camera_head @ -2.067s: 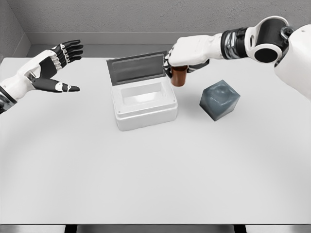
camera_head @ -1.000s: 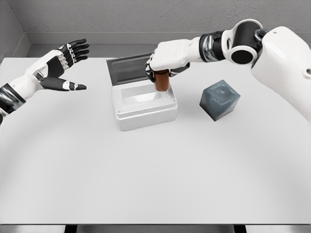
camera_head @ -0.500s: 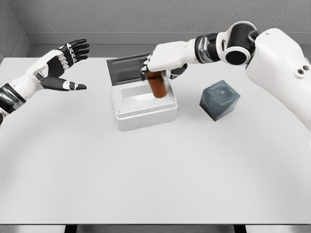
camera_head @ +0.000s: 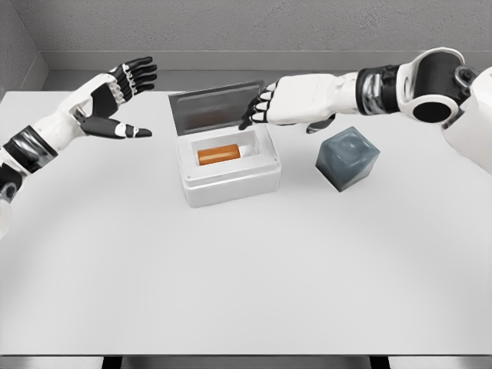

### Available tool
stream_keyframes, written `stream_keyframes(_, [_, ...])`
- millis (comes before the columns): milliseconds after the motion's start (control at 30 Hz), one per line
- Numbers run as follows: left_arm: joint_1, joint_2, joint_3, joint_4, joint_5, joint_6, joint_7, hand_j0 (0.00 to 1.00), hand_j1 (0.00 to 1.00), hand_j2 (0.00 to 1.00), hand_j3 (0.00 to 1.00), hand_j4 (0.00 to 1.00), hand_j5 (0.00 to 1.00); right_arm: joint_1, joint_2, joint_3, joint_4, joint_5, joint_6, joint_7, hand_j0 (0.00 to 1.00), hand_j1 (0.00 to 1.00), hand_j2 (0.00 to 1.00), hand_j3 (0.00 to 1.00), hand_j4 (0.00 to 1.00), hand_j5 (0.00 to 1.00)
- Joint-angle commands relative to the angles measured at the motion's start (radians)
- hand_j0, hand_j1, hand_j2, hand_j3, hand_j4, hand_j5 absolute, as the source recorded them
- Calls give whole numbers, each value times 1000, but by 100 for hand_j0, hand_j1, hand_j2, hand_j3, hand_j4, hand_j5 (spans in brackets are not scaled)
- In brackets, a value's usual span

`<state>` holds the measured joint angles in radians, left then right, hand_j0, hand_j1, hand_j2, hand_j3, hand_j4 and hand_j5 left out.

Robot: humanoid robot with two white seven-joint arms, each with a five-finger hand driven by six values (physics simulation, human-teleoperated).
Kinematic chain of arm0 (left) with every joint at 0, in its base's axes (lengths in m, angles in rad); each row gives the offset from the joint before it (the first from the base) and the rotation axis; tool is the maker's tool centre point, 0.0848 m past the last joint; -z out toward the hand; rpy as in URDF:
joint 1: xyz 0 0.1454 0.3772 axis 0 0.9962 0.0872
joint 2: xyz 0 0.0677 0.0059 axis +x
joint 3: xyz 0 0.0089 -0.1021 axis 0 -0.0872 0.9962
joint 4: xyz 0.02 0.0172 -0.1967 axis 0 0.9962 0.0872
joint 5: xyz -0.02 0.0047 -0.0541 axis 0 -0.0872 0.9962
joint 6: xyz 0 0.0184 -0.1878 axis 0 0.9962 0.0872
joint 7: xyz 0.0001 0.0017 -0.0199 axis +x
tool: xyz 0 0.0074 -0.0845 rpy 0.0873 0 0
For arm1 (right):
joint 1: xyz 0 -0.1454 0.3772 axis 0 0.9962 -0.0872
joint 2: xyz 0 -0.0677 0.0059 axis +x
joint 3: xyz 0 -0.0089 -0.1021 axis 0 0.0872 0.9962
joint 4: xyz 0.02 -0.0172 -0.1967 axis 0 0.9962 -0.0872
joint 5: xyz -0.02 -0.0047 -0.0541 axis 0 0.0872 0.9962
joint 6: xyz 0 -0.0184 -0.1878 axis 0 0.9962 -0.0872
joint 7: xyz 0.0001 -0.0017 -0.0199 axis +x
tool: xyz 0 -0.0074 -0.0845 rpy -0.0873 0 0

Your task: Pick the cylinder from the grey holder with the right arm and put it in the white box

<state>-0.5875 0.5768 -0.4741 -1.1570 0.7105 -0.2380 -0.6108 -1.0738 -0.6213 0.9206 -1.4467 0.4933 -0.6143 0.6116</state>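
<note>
While the cylinder (camera_head: 219, 154) lies in the white box (camera_head: 228, 171), the right robot hand (camera_head: 280, 104) hovers beside it, fingers spread.

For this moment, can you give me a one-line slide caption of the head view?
Orange cylinder lies on its side inside the lidded white box; open right hand hovers above, grey holder empty.

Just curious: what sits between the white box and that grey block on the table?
Nothing: the head view shows bare table between the white box and the grey holder. The right hand hovers farther back.
</note>
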Motion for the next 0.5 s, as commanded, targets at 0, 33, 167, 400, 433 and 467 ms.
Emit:
stream_keyframes(0, [0,-29,-14,17,4,0,0,100,100,100,100,100,100,8,-144,-78,-118,-48,3,-1,99,99,99,99,99,99])
stream_keyframes(33, [-2,-31,-14,16,4,0,0,100,100,100,100,100,100,17,-185,-101,-130,-81,3,-1,99,99,99,99,99,99])
stream_keyframes(167, [-14,-57,-35,25,4,0,0,100,100,100,100,100,100,89,-313,-229,-144,-309,3,-1,99,99,99,99,99,99])
stream_keyframes(400, [-20,-66,-35,36,4,0,0,100,100,100,100,100,100,459,-324,-519,-144,-605,3,-1,100,100,100,100,100,100])
stream_keyframes(433, [-20,-66,-35,36,4,0,0,100,100,100,100,100,100,524,-317,-568,-147,-627,3,-1,100,100,100,100,100,100])
stream_keyframes(467, [-20,-68,-35,36,4,0,0,100,100,100,100,100,100,590,-295,-620,-162,-642,3,-1,100,100,100,100,100,100])
